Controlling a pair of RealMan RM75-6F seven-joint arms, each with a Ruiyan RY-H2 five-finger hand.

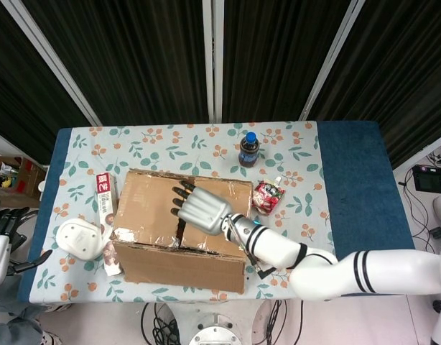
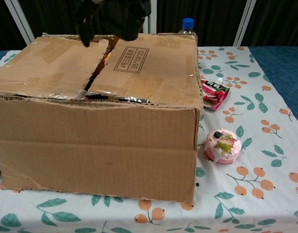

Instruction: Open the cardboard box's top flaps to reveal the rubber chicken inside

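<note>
The cardboard box (image 1: 144, 212) sits mid-table with both top flaps down and a narrow gap along the seam. My right hand (image 1: 200, 207) reaches over the box from the right, fingers spread above the seam, holding nothing. In the chest view that right hand (image 2: 112, 17) hangs dark over the box's (image 2: 95, 145) far edge, one fingertip close to the left flap; contact is unclear. A sliver of the orange rubber chicken (image 2: 106, 57) shows through the gap. My left hand (image 1: 1, 241) stays off the table's left edge, fingers apart and empty.
A blue-capped bottle (image 1: 249, 149) stands behind the box. A red snack pouch (image 1: 266, 197) lies to its right and a pink round toy (image 2: 223, 145) sits near the front right corner. A white round object (image 1: 80, 238) and a red-and-white carton (image 1: 104, 192) lie at the box's left.
</note>
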